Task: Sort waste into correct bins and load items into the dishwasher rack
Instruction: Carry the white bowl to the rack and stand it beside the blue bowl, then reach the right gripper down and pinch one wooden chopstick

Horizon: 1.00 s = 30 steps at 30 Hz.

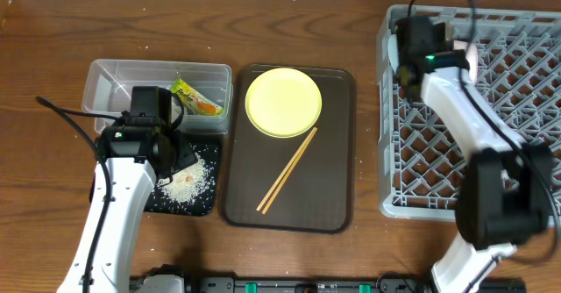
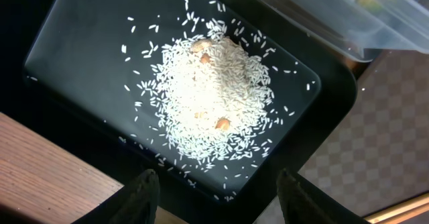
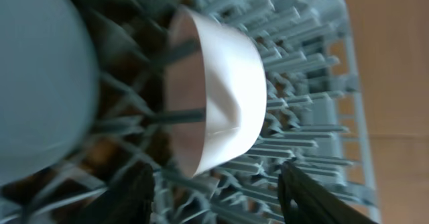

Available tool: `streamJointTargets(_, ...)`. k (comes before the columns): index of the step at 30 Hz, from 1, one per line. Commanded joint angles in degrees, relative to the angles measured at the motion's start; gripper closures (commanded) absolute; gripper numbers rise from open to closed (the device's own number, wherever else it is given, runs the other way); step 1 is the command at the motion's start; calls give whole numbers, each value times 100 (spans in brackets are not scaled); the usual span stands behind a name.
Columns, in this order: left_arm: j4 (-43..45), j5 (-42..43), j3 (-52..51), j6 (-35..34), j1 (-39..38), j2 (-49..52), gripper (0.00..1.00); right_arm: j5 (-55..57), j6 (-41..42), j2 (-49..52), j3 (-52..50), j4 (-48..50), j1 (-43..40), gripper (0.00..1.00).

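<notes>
My right pincer has its fingers apart with nothing between them. The white bowl stands on its edge among the pegs of the dishwasher rack, just ahead of the fingertips. I can't see either finger touching it. The light blue bowl sits just to the left of the white one as this pincer looks at it, also in the rack.

I judge the step in hand to be seating the white bowl and getting clear. To do that well I'd keep the fingers spread and back straight out along the line the pincer points, with no sideways drift. The bowl's rim is near the left finger, and a nudge could tip it onto the blue bowl or off its pegs. I'd confirm that it leans steadily on the pegs before moving off.

My left pincer is also spread and empty. It hangs over the black tray, with the heap of rice crumbs directly ahead of its tips.

The yellow plate and chopsticks lie on the brown tray, well off to the left of the right pincer, and are not yet loaded.
</notes>
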Motion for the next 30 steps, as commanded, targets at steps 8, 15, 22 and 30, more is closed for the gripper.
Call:
streamJointTargets(8, -57, -28, 63, -76, 31, -20, 41, -5438, 448, -1779, 46, -566, 251, 29)
streamJointTargets(15, -57, -28, 63, -76, 31, -20, 41, -6472, 951, -1633, -46, -1270, 957, 30)
streamJointTargets(22, -55, -28, 63, -76, 31, -20, 41, -6415, 1836, -1123, -417, -1405, 1943, 38)
streamJointTargets(30, -55, -28, 63, -76, 31, -20, 41, -5209, 3123, -396, -619, -1399, 2988, 42)
